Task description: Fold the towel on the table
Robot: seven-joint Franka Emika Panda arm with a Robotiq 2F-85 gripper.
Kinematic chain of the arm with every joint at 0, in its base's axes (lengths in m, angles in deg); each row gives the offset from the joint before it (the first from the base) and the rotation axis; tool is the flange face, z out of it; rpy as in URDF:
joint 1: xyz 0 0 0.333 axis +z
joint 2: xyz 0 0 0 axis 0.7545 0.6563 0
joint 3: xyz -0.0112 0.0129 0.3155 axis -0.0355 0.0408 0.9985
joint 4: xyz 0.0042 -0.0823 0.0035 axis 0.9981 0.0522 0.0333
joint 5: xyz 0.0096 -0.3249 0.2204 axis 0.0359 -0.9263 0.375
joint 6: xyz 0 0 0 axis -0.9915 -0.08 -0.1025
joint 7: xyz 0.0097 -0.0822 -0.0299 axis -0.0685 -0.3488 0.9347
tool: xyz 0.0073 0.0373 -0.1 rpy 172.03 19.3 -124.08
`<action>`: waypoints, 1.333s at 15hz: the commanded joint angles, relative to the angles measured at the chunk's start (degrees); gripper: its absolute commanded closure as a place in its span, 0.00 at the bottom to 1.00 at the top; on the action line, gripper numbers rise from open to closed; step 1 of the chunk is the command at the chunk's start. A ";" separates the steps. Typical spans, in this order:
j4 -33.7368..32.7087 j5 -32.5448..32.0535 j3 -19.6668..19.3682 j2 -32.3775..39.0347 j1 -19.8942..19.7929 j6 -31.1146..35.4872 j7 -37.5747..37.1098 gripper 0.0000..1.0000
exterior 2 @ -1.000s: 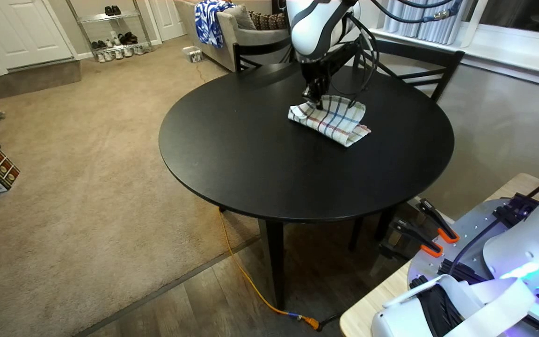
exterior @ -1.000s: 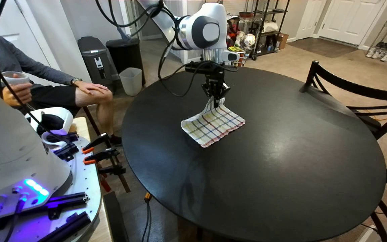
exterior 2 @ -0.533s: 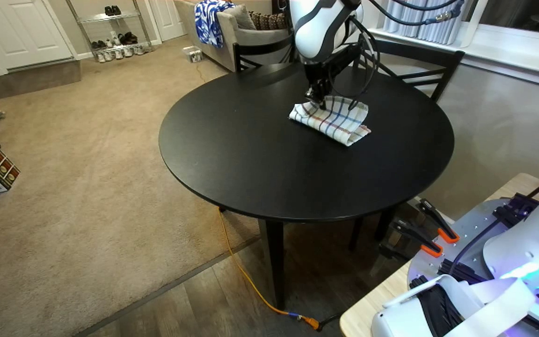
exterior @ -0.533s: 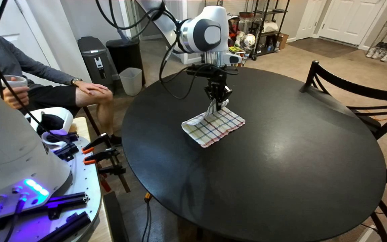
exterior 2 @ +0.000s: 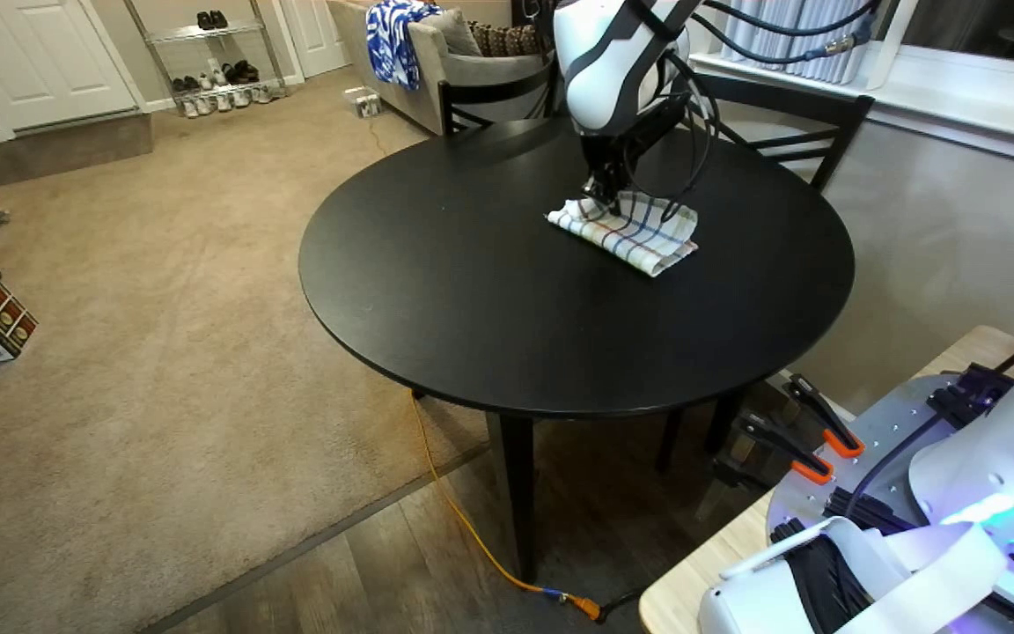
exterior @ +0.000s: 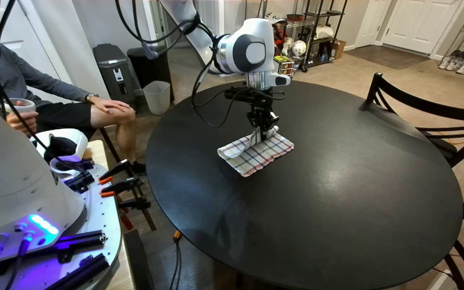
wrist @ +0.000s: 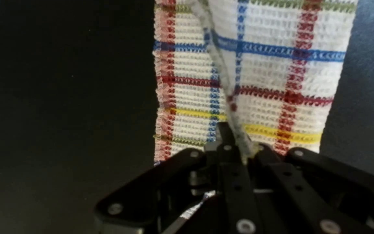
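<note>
Towel: 1. Table: 1. Robot arm: 1, carrying 1 gripper; fingers: 2, per wrist view. Black chairs: 2, same count in both exterior views. Orange-tipped clamps: 2, likewise. Headset: 1. Seated person: 1; cup: 1; wristwatch: 1. Bins: 3. Ball: 1. Sofa: 1; blanket: 1. Shoe rack: upper-shelf shoes, 2; lower shelf too small to count.
</note>
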 commanded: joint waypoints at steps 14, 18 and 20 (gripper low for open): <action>1.93 -6.78 -4.79 2.31 5.03 6.43 -8.27 0.99; 2.00 -6.98 -5.47 2.68 5.42 6.46 -9.22 0.99; 1.99 -6.95 -5.77 2.86 5.57 6.42 -9.53 0.98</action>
